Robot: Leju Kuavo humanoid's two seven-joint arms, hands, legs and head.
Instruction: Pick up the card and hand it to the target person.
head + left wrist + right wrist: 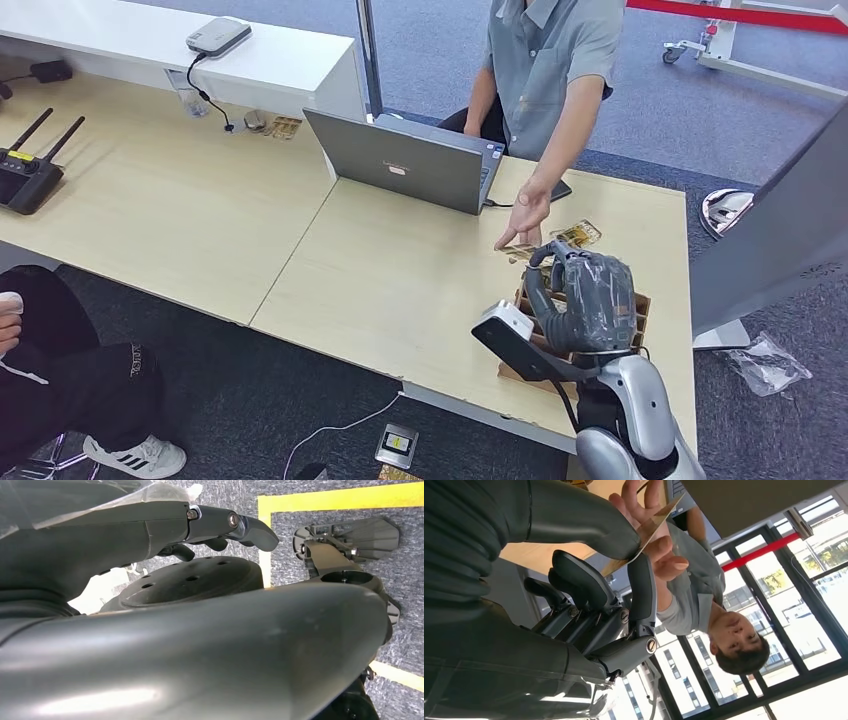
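Observation:
A tan card (516,249) (650,528) is pinched between the thumb and a dark finger of my right hand (585,292) (589,585), which is raised over the right end of the desk. A person in a grey shirt (548,60) sits behind the desk and reaches down; their hand (526,213) (659,545) grips the card's far end, so both of us hold it. My left hand (220,527) hangs low over grey carpet with a finger stretched out and nothing in it.
A brown cardboard card rack (632,312) sits under my right hand, with another card (581,233) lying beyond it. An open laptop (400,162) stands mid-desk, a remote controller far left. A grey partition (780,230) flanks the right. Another person (60,375) sits lower left.

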